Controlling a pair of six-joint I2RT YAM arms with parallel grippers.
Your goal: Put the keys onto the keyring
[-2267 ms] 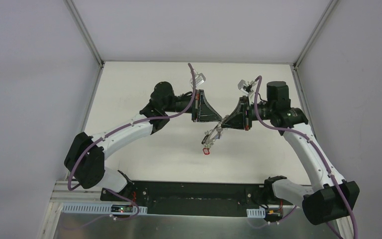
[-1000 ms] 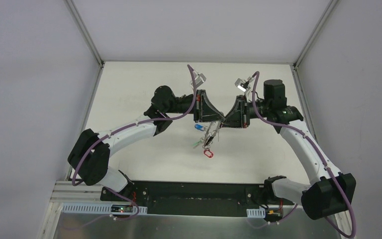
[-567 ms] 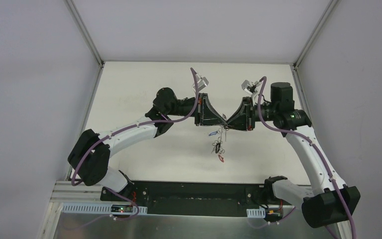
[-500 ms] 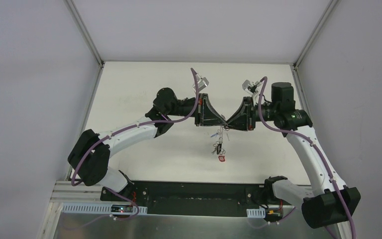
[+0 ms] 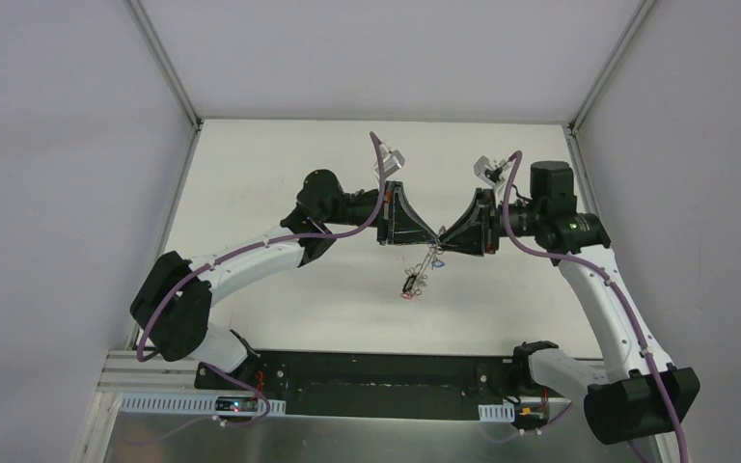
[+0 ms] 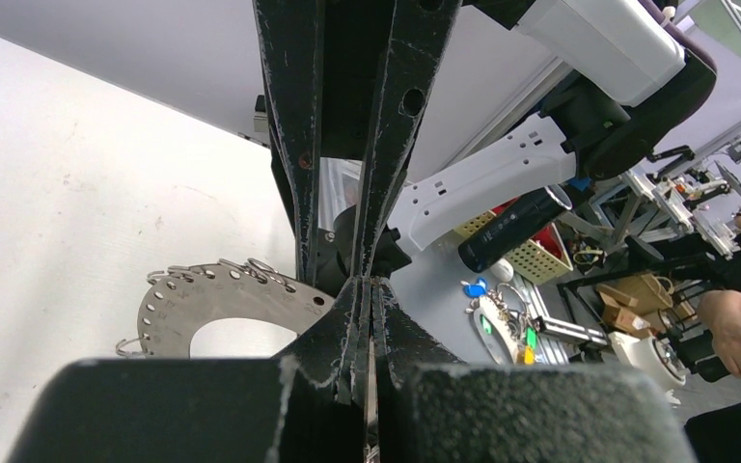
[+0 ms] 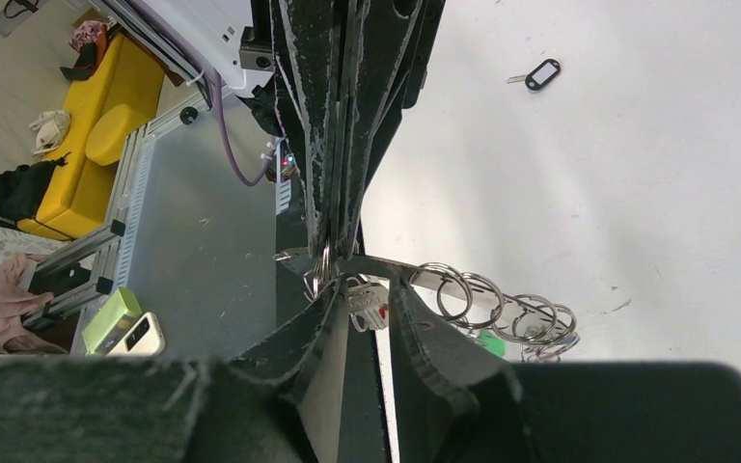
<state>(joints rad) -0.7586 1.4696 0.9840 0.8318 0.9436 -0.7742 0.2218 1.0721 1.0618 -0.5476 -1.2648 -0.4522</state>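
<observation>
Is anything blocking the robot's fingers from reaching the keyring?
Nothing visible is in the way. The left gripper pinches the keyring up off the table, and the right gripper sits right at it, with no object between.

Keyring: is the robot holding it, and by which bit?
The keyring is held by one end, the rest hanging. The left end effector is shut on that end; the right end effector is opening, not gripping.
</observation>
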